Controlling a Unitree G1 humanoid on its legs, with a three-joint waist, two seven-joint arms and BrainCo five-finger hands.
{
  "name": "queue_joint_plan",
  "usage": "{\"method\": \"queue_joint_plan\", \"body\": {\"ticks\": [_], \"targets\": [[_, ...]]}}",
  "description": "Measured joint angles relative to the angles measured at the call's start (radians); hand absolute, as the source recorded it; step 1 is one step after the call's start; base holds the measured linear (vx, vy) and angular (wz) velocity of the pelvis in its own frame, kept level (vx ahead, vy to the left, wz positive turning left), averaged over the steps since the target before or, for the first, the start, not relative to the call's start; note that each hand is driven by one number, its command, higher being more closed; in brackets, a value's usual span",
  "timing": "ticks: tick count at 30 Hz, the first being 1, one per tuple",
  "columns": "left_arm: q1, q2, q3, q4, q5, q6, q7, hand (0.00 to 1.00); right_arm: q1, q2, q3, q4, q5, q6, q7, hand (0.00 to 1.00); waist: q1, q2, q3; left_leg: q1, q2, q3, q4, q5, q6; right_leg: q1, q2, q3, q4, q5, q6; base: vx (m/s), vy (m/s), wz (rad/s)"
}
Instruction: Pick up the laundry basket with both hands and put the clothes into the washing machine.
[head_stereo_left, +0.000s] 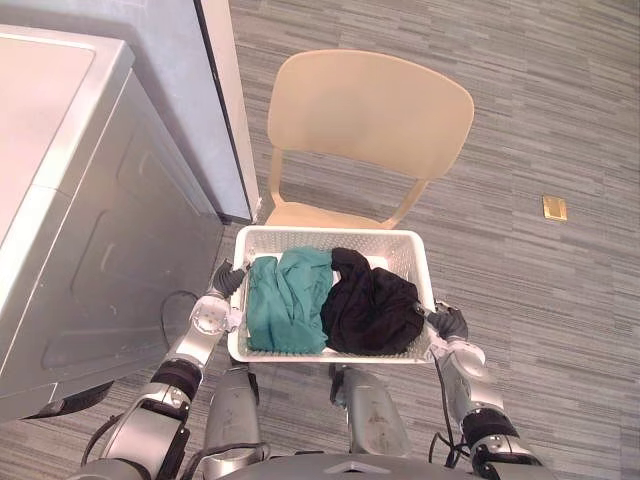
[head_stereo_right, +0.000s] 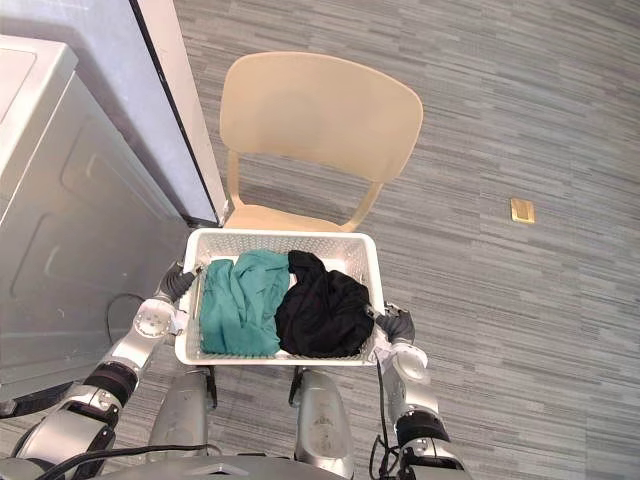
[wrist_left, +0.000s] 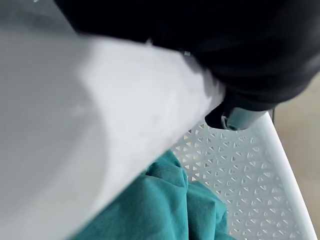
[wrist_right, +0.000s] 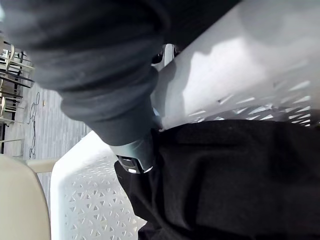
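Left hand (head_stereo_left: 228, 281) and right hand (head_stereo_left: 449, 322) each curl over a side rim of the white laundry basket (head_stereo_left: 330, 233). The basket holds a teal garment (head_stereo_left: 288, 300) and a black garment (head_stereo_left: 372, 308) and sits just before the beige chair (head_stereo_left: 370, 110), with the washing machine (head_stereo_left: 80, 200) to the robot's left.

The left hand (head_stereo_right: 178, 283) and right hand (head_stereo_right: 398, 325) hold the basket (head_stereo_right: 280, 240).

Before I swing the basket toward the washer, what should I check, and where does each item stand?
1. Left robot hand gripping the left rim of the laundry basket: ok.
2. Right robot hand gripping the right rim: ok.
3. Teal garment and black garment fully inside, nothing hanging over the rim: ok.
4. Basket lifted clear of the chair seat: cannot tell.
5. Washing machine, on the robot's left, with its door open: cannot tell.
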Motion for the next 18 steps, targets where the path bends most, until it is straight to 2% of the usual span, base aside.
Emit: {"method": "queue_joint_plan", "body": {"ticks": [1, 2, 3, 10, 18], "targets": [[-0.011, 0.0, 0.0, 0.005, 0.001, 0.0, 0.002, 0.0, -0.012, -0.003, 0.001, 0.004, 0.0, 0.0, -0.001, 1.0, 0.001, -0.003, 0.007, 0.0, 0.0, 0.001, -0.001, 0.0, 0.0, 0.0, 0.002, 0.001, -0.001, 0.001, 0.001, 0.0, 0.0, 0.0], [-0.017, 0.001, 0.001, 0.006, 0.001, 0.0, 0.003, 0.0, -0.018, -0.005, 0.002, 0.006, 0.0, 0.0, -0.001, 1.0, 0.0, -0.004, 0.009, 0.0, 0.0, 0.001, -0.001, 0.0, 0.0, -0.001, 0.002, 0.002, -0.002, 0.001, 0.001, 0.03, 0.011, -0.04], [-0.028, -0.001, 0.001, 0.016, 0.001, 0.001, 0.008, 0.0, -0.026, -0.006, 0.003, 0.015, 0.001, 0.0, -0.001, 0.0, 0.0, -0.005, 0.01, 0.0, 0.0, 0.003, 0.0, -0.002, -0.002, 0.0, 0.003, 0.004, -0.004, 0.002, 0.002, 0.04, 0.016, -0.05], [-0.046, -0.005, 0.017, 0.045, 0.039, 0.013, 0.017, 0.0, -0.05, -0.037, 0.076, 0.078, 0.0, 0.0, 0.023, 0.0, 0.002, -0.007, 0.011, 0.014, 0.001, 0.018, 0.003, -0.004, 0.0, 0.003, 0.005, 0.019, -0.001, 0.008, 0.004, 0.05, 0.018, -0.07], [-0.043, -0.002, 0.044, 0.073, 0.068, 0.018, 0.016, 0.0, -0.063, -0.038, 0.09, 0.113, -0.002, 0.001, 0.05, 0.0, 0.001, -0.01, 0.013, 0.018, 0.003, 0.025, 0.03, -0.025, 0.004, 0.01, 0.004, 0.02, 0.01, -0.004, 0.011, 0.01, 0.008, -0.02]]}}
